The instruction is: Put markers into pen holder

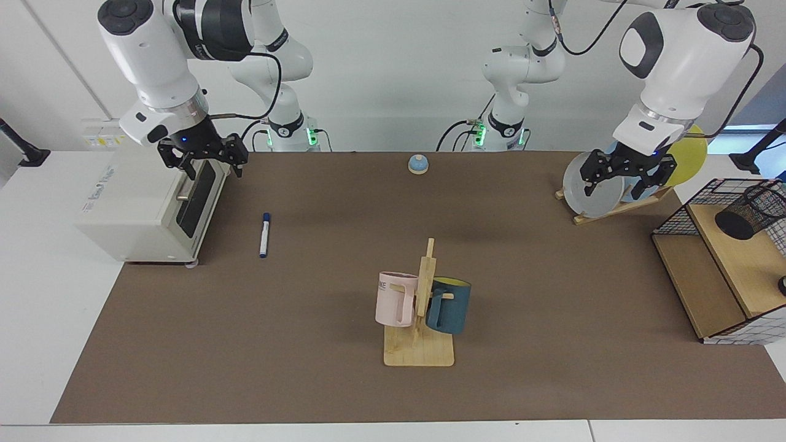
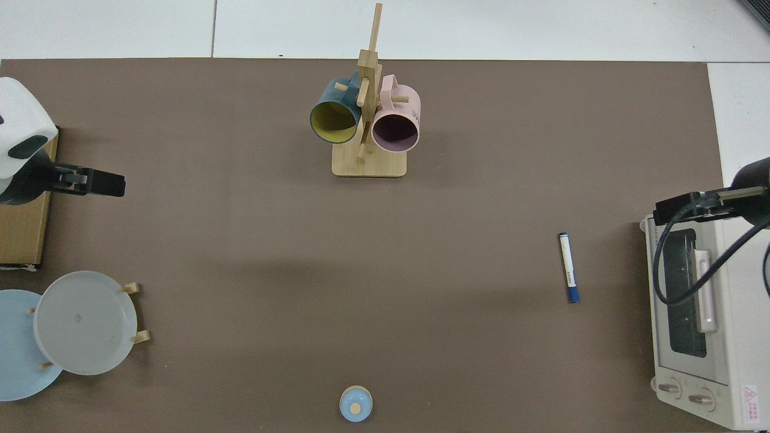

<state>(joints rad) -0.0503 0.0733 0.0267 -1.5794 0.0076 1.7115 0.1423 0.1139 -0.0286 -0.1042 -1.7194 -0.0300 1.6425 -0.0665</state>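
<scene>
The slim white marker with a dark blue cap (image 1: 264, 235) lies flat on the brown bench (image 1: 307, 319), just right of the white toaster oven (image 1: 147, 205). The right gripper (image 1: 206, 166) hangs above the oven, jaws wide, empty. The left gripper (image 1: 626, 179), also wide and empty, hangs before the plate rack (image 1: 605, 212). The small black wire-mesh pen holder (image 1: 746, 212) lies tilted inside the far-right wire basket (image 1: 675, 212).

1. One marker (image 1: 264, 235) is lying beside the toaster oven (image 1: 147, 202).
2. One pen holder (image 1: 750, 212) is sitting well apart from the toaster oven.
3. Two mugs (image 1: 396, 299) are hanging on one mug stand (image 1: 420, 350).
4. Three plates (image 1: 593, 188) are standing in one rack.
</scene>
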